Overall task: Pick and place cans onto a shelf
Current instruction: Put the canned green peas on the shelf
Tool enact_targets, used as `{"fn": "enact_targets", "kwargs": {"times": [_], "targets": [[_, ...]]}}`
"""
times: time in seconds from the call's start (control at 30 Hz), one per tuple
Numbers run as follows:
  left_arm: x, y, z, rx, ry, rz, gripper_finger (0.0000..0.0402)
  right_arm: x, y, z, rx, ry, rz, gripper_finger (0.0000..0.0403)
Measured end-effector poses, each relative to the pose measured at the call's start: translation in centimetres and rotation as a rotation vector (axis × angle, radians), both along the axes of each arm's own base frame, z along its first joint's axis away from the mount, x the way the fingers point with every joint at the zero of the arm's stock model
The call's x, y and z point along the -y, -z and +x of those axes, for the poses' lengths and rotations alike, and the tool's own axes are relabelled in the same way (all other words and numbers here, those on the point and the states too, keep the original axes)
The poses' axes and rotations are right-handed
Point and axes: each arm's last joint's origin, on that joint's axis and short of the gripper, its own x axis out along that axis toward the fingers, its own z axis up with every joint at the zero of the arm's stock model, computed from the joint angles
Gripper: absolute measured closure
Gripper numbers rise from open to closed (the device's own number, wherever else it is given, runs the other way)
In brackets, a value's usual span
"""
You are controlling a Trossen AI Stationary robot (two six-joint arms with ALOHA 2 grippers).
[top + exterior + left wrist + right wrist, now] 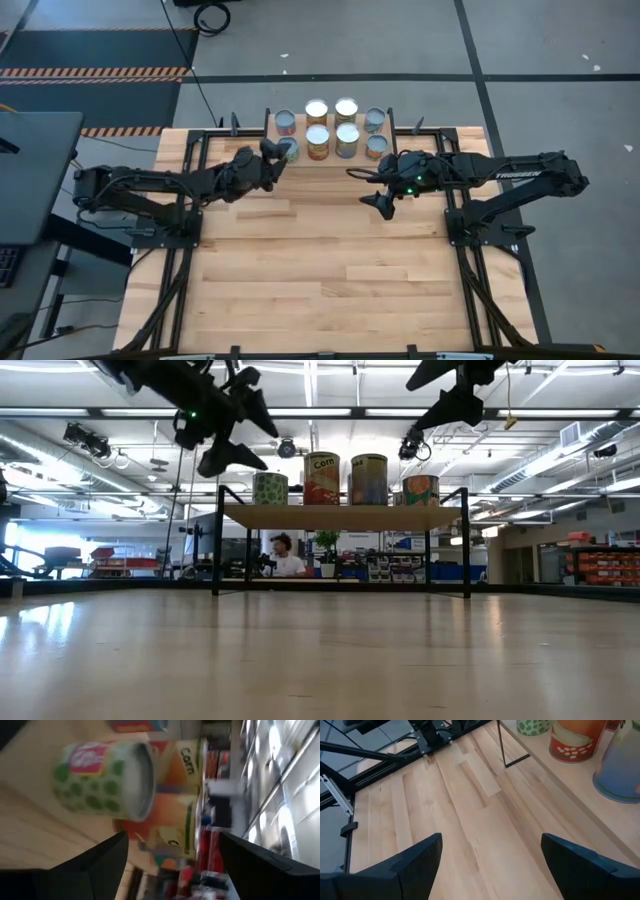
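1. Spreading across most of the high view was a pale plank tabletop [320, 270], bare of loose items on its near half, with black rails along its left and right edges
2. At the far edge stood the shelf [335, 517], a light board on thin black legs, carrying all eight cans [331, 127] in two rows of four
3. At the left end of the near row stood the green-dotted can [105, 779], upright on the board, with the left gripper [272, 160] just beside it, fingers [90, 865] spread wide and holding nothing
4. Hovering over the table right of centre, apart from the shelf, was the right gripper [372, 190], its jaws also wide apart and empty
5. Beyond the table lay a large hall with ceiling strip lights, stocked racks, and a person [287, 557] seated behind the shelf legs
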Motion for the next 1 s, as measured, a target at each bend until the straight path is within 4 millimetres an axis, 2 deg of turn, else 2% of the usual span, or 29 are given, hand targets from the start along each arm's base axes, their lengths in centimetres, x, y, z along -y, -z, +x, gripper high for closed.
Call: {"fn": "enact_targets", "kwargs": {"times": [0.1, 0.23, 0.33, 0.43, 0.63, 0.8, 1.0], "targets": [[-0.4, -1.1, 0.2, -0.129, 0.062, 0.098, 0.0100, 0.0, 0.0, 0.0, -0.001, -0.021, 0.008, 0.0055], [-1.0, -4.0, 0.5, -0.375, 0.155, 0.289, 0.0149, -0.2, 0.0, 0.0, -0.004, -0.069, 0.005, 0.0056], [-1.8, -5.3, 0.3, -0.628, 0.284, 0.400, 0.0202, -0.2, -0.2, -0.3, 0.005, -0.096, -0.005, 0.0056], [-2.9, -5.9, 0.3, -0.766, 0.413, 0.463, 0.0263, -0.2, -0.7, -0.8, 0.030, -0.097, -0.014, 0.0056], [-5.6, -6.2, 1.9, -0.861, 0.690, 0.507, 0.0385, 0.3, -2.1, -2.1, 0.090, -0.064, -0.022, 0.0056], [-6.5, -7.4, 2.0, -1.089, 0.836, 0.431, 0.0397, 0.3, -5.2, -2.7, 0.185, -0.043, -0.012, 0.0056], [-7.6, -6.8, 3.4, -1.172, 0.931, 0.447, 0.0399, 0.5, -6.2, -2.9, 0.209, -0.048, -0.049, 0.0056]]}}
